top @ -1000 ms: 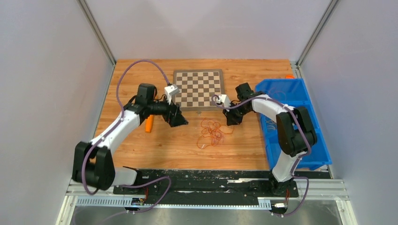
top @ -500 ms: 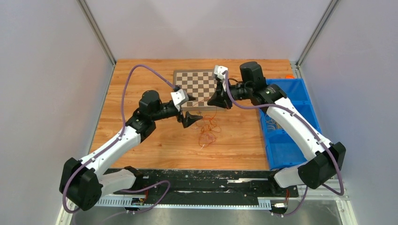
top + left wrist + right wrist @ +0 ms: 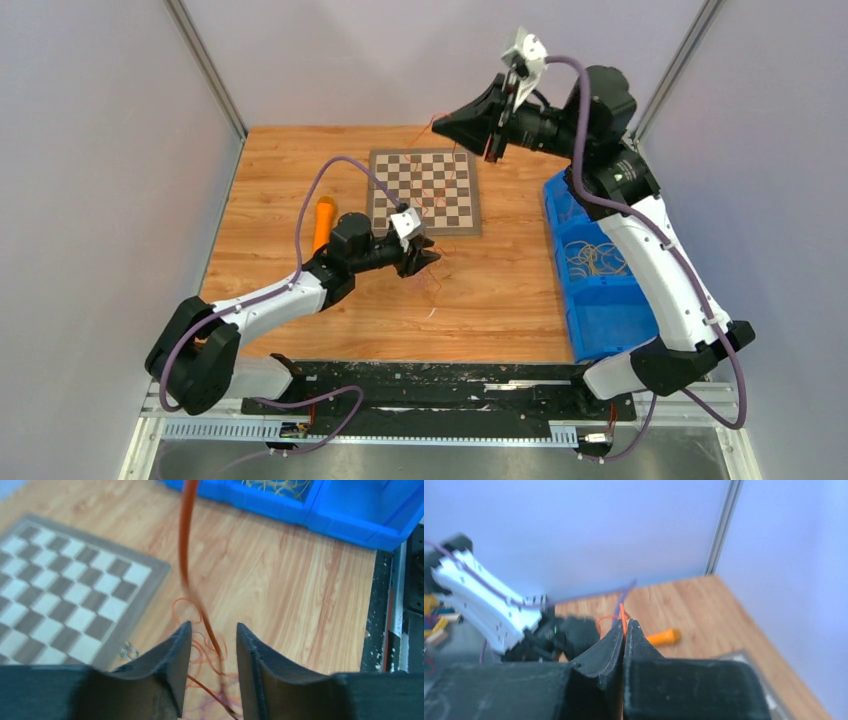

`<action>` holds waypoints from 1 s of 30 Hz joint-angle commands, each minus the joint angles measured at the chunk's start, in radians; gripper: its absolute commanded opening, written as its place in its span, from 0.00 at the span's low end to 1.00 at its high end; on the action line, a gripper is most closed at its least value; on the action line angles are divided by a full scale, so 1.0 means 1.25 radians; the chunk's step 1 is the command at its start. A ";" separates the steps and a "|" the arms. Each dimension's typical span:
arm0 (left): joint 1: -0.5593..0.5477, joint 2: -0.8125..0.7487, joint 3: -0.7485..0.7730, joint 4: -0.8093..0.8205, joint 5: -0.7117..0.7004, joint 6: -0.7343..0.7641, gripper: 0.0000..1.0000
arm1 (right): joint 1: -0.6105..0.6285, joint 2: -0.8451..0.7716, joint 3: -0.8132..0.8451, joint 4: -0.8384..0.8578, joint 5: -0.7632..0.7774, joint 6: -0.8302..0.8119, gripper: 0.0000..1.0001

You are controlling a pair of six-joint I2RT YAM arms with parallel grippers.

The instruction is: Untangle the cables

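Thin reddish-orange cables (image 3: pixel 429 196) hang in a strand from my right gripper (image 3: pixel 438 122), which is raised high over the far edge of the checkerboard. In the right wrist view this gripper (image 3: pixel 625 622) is shut on the orange strand (image 3: pixel 623 613). Lower down, my left gripper (image 3: pixel 432 258) sits just off the board's near edge. Its jaws (image 3: pixel 213 626) stand apart with the orange cable (image 3: pixel 186 555) running between them, touching neither finger. Orange loops lie on the wood below it. More yellow cables (image 3: pixel 595 262) lie in the blue bin.
A checkerboard mat (image 3: pixel 398 176) lies at the middle back, with a small metal ring (image 3: pixel 129 652) at its near edge. An orange cylinder (image 3: pixel 324 222) lies to the left of the left arm. The blue bin (image 3: pixel 592 322) runs along the right side of the table.
My right gripper has risen high and back, pulling the orange tangle up off the wood. The left gripper has moved right to the hanging strand and its jaws have narrowed around it.
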 commanded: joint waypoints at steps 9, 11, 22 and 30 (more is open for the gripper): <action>0.043 0.005 -0.150 0.006 -0.083 -0.030 0.19 | 0.001 0.014 0.246 0.179 0.183 0.137 0.00; 0.067 -0.008 -0.160 -0.030 -0.081 -0.020 0.28 | 0.000 -0.001 0.236 0.179 0.200 0.126 0.00; 0.136 -0.118 -0.147 -0.181 -0.014 0.019 0.49 | -0.004 -0.139 0.020 0.117 0.234 -0.005 0.00; 0.136 -0.199 -0.096 -0.302 -0.011 0.105 0.84 | -0.041 -0.290 -0.065 -0.044 0.295 -0.049 0.00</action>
